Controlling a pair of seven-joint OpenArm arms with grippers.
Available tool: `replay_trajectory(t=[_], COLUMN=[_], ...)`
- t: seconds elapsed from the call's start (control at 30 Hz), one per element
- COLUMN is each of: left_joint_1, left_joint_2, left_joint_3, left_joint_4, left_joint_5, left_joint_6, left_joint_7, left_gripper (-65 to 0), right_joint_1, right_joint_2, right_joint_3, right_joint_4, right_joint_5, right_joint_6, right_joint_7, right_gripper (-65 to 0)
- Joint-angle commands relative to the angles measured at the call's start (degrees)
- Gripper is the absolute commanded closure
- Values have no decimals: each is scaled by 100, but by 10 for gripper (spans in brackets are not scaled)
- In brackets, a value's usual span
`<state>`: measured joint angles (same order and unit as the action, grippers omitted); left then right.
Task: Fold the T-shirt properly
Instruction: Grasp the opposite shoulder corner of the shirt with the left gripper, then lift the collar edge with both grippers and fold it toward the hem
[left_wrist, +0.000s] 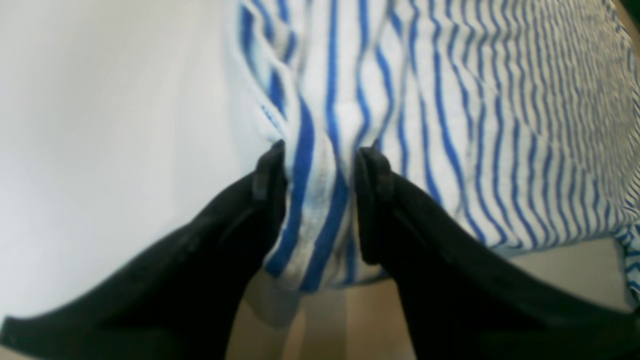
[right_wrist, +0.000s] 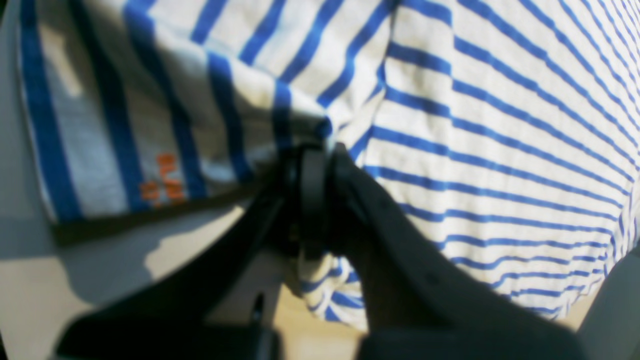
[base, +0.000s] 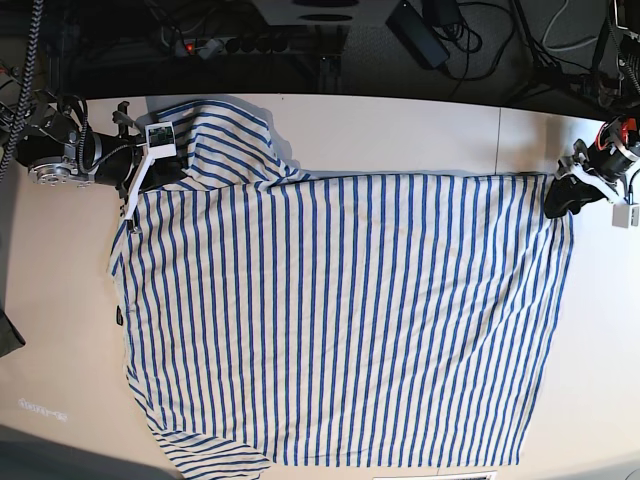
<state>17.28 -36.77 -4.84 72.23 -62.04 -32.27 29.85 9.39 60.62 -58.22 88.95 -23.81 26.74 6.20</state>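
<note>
We see the base view evenly bright over the pale surface (base: 400, 130), while the floor behind it falls dark; straight edges bow near the corners, as a wide lens gives. A soft shadow lies beside the raised sleeve of the T-shirt (base: 340, 320). Both wrist views are blurred: stripes smear close to the lens and sharpen little farther off. In the left wrist view the surface washes out to near white. In the right wrist view the right hand (right_wrist: 320, 150) sits dark and casts shadow below.
</note>
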Motion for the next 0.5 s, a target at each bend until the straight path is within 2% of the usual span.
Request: replay_trajectory(t=[0.0,0.1,0.17,0.27,0.33,0.47], left_joint_1=[-9,-186,-260,-299,-297,-295], left_joint_2=[9,92,111,72,55,55], left_joint_3=[144,319,328,328,328,328], left_joint_4=[-2,-2,-2,-2,-2,-2], left_joint_5=[254,420,446,461,564,1049], left_joint_6=[-33,-35,-39,-39,-57,-90], left_joint_7=[332,299,138,-260,-544,-667], left_gripper=[-253,-233,-159,-11,0,0], right_joint_1=[-136,-133,-133,-133,-133,-133], right_joint_2=[31,33,33,33,33,33], right_joint_3=[-153,-153,-153,-153,-153,-153], right_joint_4=[-133,-133,-133,-131,-131,-131], right_joint_5=[-166,-164,-101,160,378,481], right_joint_6=[479,479,479,476,476,479], right_joint_7=[-341,-341,-341,-339,-339,-341], right_gripper=[0,0,0,0,0,0])
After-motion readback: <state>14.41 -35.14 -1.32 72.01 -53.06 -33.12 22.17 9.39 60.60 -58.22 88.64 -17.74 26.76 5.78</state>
